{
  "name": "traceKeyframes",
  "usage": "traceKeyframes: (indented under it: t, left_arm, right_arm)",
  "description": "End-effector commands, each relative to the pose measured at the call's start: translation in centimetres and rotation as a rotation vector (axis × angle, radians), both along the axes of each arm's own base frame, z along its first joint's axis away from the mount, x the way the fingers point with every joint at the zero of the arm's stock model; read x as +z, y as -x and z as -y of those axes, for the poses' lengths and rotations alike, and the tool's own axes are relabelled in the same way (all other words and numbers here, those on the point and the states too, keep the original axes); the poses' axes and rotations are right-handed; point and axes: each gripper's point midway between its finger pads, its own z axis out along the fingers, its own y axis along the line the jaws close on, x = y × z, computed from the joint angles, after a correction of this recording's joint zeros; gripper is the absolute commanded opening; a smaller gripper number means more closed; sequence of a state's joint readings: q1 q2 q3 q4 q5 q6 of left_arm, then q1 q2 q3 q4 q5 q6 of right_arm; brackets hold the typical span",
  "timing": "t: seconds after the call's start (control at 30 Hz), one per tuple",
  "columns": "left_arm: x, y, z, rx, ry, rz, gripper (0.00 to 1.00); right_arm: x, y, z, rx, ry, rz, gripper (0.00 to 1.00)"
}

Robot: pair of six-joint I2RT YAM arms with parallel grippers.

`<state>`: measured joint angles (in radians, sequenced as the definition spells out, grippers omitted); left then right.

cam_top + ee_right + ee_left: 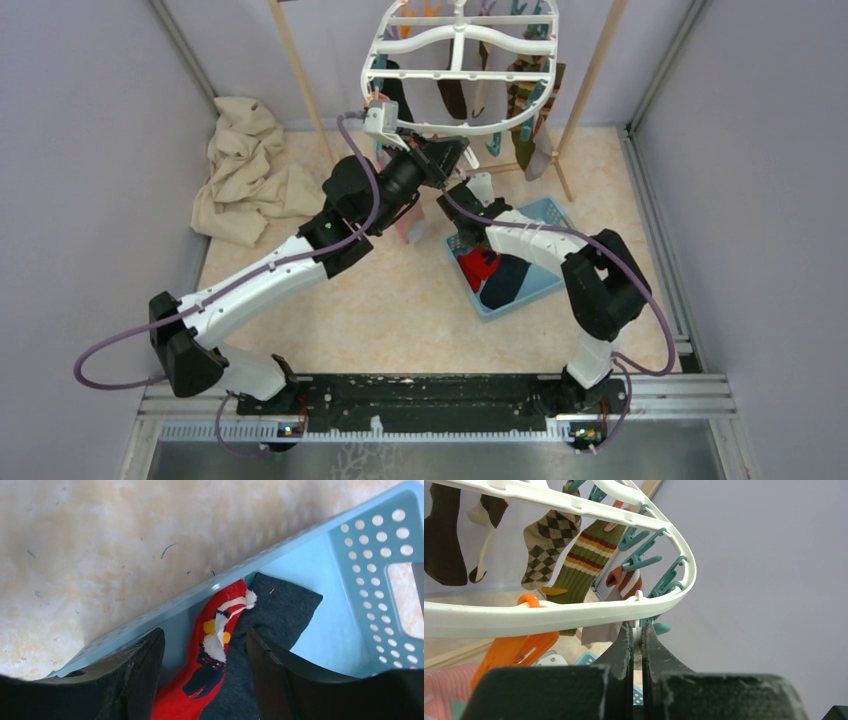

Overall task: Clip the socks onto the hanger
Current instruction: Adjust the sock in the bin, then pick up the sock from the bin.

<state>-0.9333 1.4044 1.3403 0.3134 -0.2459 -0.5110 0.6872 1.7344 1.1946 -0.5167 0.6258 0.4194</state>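
Observation:
The white oval hanger [460,40] hangs at the back centre, with teal and orange pegs under its rim. My left gripper [453,152] is raised to its near rim. In the left wrist view it [637,630] is shut on a thin white tab just under the rim [574,612], next to a teal peg [663,628]. The red sock [480,265] and the dark navy sock [508,282] lie in a light blue basket [548,215]. My right gripper [462,205] is open and empty just above the red sock [200,680] and the navy sock [280,605].
Argyle [546,545], striped [586,560] and dark socks hang on the hanger. An orange peg [514,650] dangles left of my left fingers. A beige cloth pile [245,170] lies at the back left. Wooden rack poles [300,75] flank the hanger. A pink patterned sock [410,228] hangs below my left arm.

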Motion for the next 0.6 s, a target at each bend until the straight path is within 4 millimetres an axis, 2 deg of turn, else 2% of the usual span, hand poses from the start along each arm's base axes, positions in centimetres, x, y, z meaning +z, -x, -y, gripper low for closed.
traceKeyframes:
  t: [0.0, 0.23, 0.57]
  left_arm:
    - [0.2, 0.8, -0.3, -0.021, -0.006, 0.007, 0.00]
    - [0.2, 1.0, -0.4, -0.024, -0.001, 0.008, 0.00]
    - [0.2, 1.2, -0.9, -0.016, -0.001, 0.007, 0.00]
  right_arm:
    - [0.9, -0.3, 0.1, -0.145, -0.035, 0.050, 0.59]
    - [-0.4, 0.2, 0.3, -0.266, -0.090, 0.062, 0.57]
    - [-2.3, 0.0, 0.3, -0.344, -0.129, 0.051, 0.57]
